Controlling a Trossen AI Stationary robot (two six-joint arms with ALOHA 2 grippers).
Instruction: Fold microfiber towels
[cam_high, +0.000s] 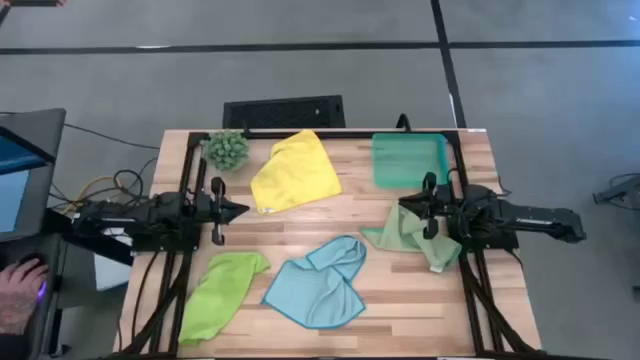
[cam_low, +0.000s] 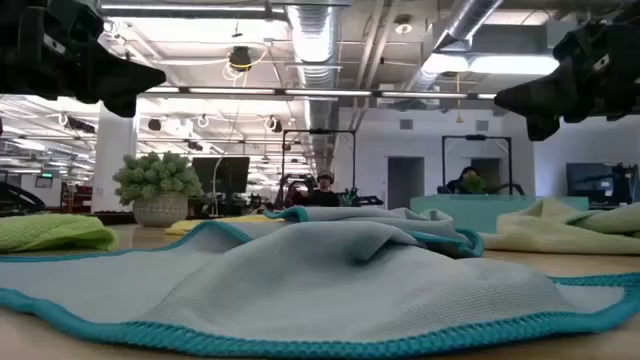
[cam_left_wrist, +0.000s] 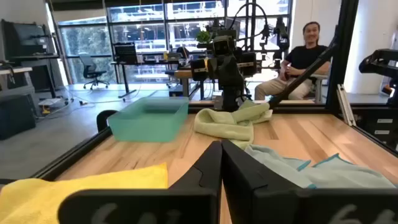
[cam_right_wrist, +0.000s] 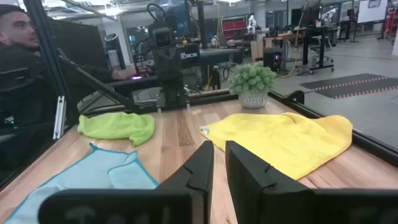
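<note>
Four microfiber towels lie loose on the wooden table. The yellow towel (cam_high: 295, 172) is at the far middle, the light blue towel (cam_high: 318, 282) at the near middle, rumpled. The lime green towel (cam_high: 222, 292) lies near left. The pale sage towel (cam_high: 408, 238) lies crumpled at the right, partly under my right arm. My left gripper (cam_high: 243, 210) hovers shut at the left, pointing toward the table's middle. My right gripper (cam_high: 403, 207) faces it from the right, with a narrow gap between its fingers (cam_right_wrist: 205, 163) and nothing between them. Both hang well above the table (cam_low: 150, 75) (cam_low: 505, 98).
A teal tray (cam_high: 410, 160) stands at the far right and a small potted plant (cam_high: 227, 149) at the far left. A dark frame rims the table (cam_high: 455, 300). A person's hand (cam_high: 20, 285) rests beside the table's left; people sit beyond both side edges.
</note>
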